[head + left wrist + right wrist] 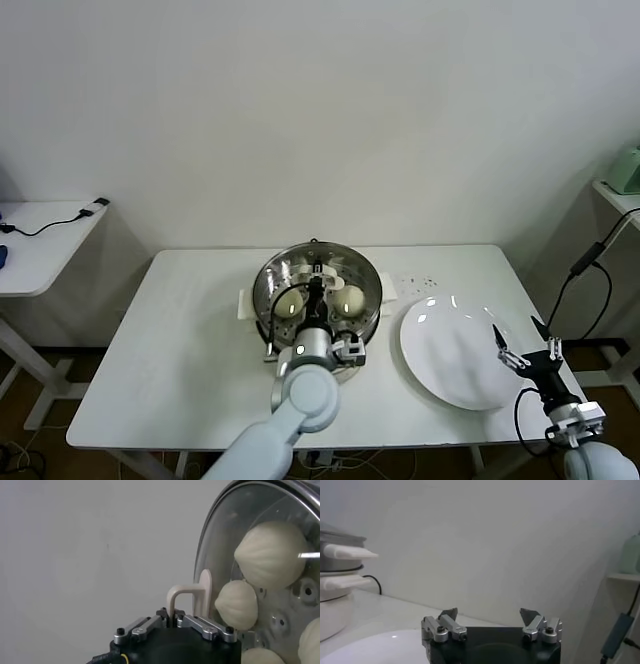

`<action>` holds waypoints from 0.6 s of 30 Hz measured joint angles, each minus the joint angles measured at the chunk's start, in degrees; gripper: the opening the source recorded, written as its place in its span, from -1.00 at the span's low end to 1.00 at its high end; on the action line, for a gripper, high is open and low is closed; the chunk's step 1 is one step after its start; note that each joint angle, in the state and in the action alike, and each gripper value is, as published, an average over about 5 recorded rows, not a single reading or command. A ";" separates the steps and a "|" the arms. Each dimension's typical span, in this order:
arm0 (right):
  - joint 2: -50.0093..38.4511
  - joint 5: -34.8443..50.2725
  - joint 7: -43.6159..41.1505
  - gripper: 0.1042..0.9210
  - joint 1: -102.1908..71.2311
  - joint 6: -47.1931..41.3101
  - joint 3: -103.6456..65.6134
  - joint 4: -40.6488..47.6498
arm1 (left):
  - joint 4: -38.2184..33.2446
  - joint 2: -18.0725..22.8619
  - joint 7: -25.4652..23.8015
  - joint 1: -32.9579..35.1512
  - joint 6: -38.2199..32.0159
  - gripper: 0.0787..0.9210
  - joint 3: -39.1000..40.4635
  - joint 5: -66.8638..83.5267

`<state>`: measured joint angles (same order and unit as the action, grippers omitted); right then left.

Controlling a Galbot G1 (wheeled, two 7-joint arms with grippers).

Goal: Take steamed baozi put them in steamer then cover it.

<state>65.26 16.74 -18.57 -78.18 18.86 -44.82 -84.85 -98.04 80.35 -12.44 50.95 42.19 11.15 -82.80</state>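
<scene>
Lid [260, 555] sits on the steamer [268, 290] over the buns [272, 555]; my left gripper [316, 283] pinches its handle [192, 596]. Right gripper [522, 345] hangs spread wide over the plate [440, 350].

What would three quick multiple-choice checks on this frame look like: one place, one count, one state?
1. Where is the left gripper?
A. Over the plate
B. At the lid's handle, over the steamer
C. On the side table

2. How many baozi lie on the plate?
A. None
B. Two
C. Four

3. What state is the right gripper in?
A. Shut on a bun
B. Shut on the plate
C. Open, holding nothing

Answers:
1 B: the left gripper is shut on the white handle of the lid, above the steamer.
2 A: the plate is bare; the baozi show through the glass, inside the steamer.
3 C: the right gripper stands with its fingers apart, nothing between them, near the plate's edge.
</scene>
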 measured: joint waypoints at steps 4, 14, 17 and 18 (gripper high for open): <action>-0.04 0.00 -0.02 0.76 0.03 0.00 -0.03 0.03 | -0.38 -0.32 -0.59 -0.07 0.00 -0.83 -0.01 -0.10; -0.06 0.01 -0.14 0.76 0.41 0.00 -0.11 0.45 | -2.60 -2.01 -2.32 0.22 0.04 -0.32 -0.08 -0.14; -0.07 -0.03 -0.15 0.76 0.55 -0.03 -0.09 0.52 | -3.75 -2.76 -2.35 0.53 0.04 -0.12 -0.08 0.25; -0.06 -0.06 -0.16 0.76 0.59 -0.05 -0.07 0.55 | -4.22 -3.07 -2.35 0.67 0.04 -0.03 -0.10 0.46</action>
<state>65.20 16.67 -18.73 -77.58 18.81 -44.89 -84.30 -102.26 77.28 -14.79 51.63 42.23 11.05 -82.34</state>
